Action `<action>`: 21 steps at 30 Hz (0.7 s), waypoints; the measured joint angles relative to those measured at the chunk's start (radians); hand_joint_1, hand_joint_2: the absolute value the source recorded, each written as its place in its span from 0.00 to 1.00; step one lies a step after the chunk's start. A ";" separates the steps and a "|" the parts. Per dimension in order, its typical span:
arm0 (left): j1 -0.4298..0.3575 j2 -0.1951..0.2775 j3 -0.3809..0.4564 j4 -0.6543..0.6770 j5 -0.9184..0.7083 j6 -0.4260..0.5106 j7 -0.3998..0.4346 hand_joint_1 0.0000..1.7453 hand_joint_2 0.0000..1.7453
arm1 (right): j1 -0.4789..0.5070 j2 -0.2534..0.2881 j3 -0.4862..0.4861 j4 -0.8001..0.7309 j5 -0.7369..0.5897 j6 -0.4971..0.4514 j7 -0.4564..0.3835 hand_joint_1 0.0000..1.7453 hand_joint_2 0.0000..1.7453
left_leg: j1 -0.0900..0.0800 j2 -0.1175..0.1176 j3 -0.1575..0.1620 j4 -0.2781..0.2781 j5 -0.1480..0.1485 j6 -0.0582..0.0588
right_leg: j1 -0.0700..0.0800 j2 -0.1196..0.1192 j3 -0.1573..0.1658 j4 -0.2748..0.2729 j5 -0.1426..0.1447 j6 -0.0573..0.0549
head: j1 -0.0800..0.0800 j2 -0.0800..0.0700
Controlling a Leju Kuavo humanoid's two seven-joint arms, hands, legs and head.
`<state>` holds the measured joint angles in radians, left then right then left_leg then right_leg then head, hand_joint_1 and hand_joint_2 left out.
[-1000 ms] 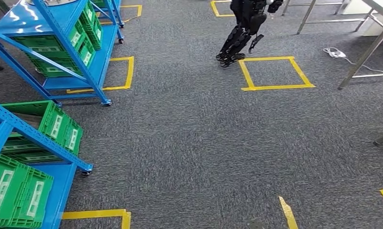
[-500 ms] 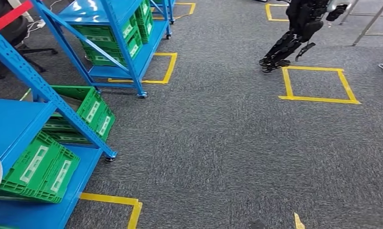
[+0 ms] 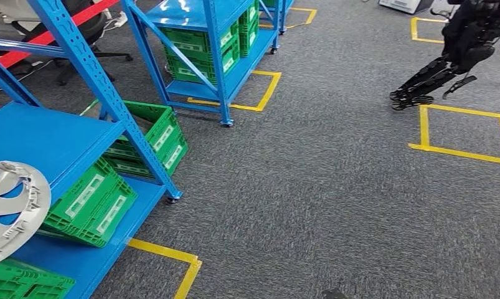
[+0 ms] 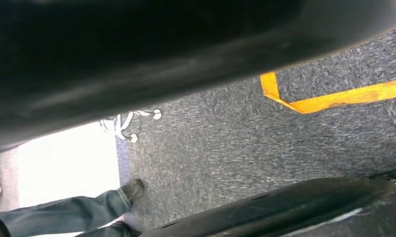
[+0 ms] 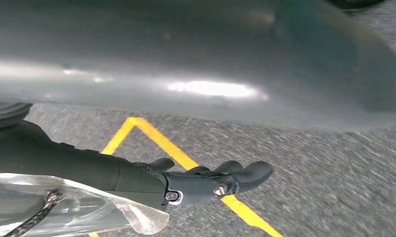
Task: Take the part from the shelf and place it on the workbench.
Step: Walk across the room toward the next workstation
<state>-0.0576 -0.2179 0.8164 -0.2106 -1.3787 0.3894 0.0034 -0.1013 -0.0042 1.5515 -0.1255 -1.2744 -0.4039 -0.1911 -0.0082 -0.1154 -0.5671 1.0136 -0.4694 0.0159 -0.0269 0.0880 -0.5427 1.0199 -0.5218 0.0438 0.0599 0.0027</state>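
Newly in view: flat-lying hubcap (image 3: 10, 208).

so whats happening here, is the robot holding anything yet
Nothing is held yet. The head view looks down at a blue shelf where the silver part, a wheel cover, lies above green crates. The right robot hand hangs over the carpet near yellow floor tape, fingers loosely extended and empty. Another robot stands across the room.
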 joint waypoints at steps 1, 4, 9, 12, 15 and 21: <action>0.000 0.000 -0.001 0.000 -0.001 -0.001 0.000 0.00 0.00 | 0.000 0.000 0.000 0.000 0.000 0.000 0.002 0.00 0.00 | 0.002 -0.005 -0.003 0.001 0.001 -0.003 | 0.001 -0.004 0.003 -0.002 -0.002 -0.004 | -0.001 0.000; 0.001 0.000 -0.001 0.000 -0.001 -0.001 0.000 0.00 0.00 | 0.000 0.000 0.000 0.000 0.000 0.001 0.003 0.00 0.00 | 0.003 -0.007 -0.004 0.000 0.002 -0.004 | 0.001 -0.007 0.002 -0.003 -0.001 -0.005 | 0.000 0.000; 0.003 0.001 -0.003 0.000 -0.001 -0.002 0.000 0.00 0.00 | 0.001 0.001 0.000 0.000 0.003 0.000 0.002 0.00 0.00 | 0.003 0.007 -0.020 0.025 -0.011 -0.016 | 0.003 -0.032 0.005 -0.004 0.000 -0.019 | -0.003 0.000; 0.005 0.002 -0.003 0.000 0.022 0.007 -0.003 0.00 0.00 | 0.001 0.005 0.001 -0.001 0.028 0.000 -0.010 0.00 0.00 | 0.006 0.106 -0.108 0.211 -0.076 -0.032 | 0.008 -0.129 0.018 -0.011 -0.007 -0.042 | -0.011 0.000; 0.005 0.004 0.001 0.000 0.042 0.016 -0.006 0.00 0.00 | -0.004 0.012 0.001 -0.001 0.048 -0.004 -0.015 0.00 0.00 | -0.003 0.163 -0.034 0.068 -0.006 -0.017 | 0.013 -0.178 0.033 -0.012 -0.020 -0.036 | -0.011 0.000; 0.009 0.007 0.007 0.000 0.059 0.019 -0.008 0.00 0.00 | -0.016 0.021 0.001 -0.002 0.073 -0.016 -0.014 0.00 0.00 | -0.006 0.148 0.002 -0.014 0.009 0.016 | 0.016 -0.188 0.041 0.004 -0.053 -0.007 | -0.008 0.000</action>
<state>-0.0488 -0.2111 0.8236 -0.2102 -1.3199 0.4080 -0.0044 -0.1171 0.0167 1.5526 -0.1270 -1.2012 -0.4202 -0.2049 -0.0144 0.0328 -0.5647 0.9998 -0.4601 0.0321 -0.0113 -0.0996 -0.5013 1.0236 -0.5747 0.0368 0.0519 0.0027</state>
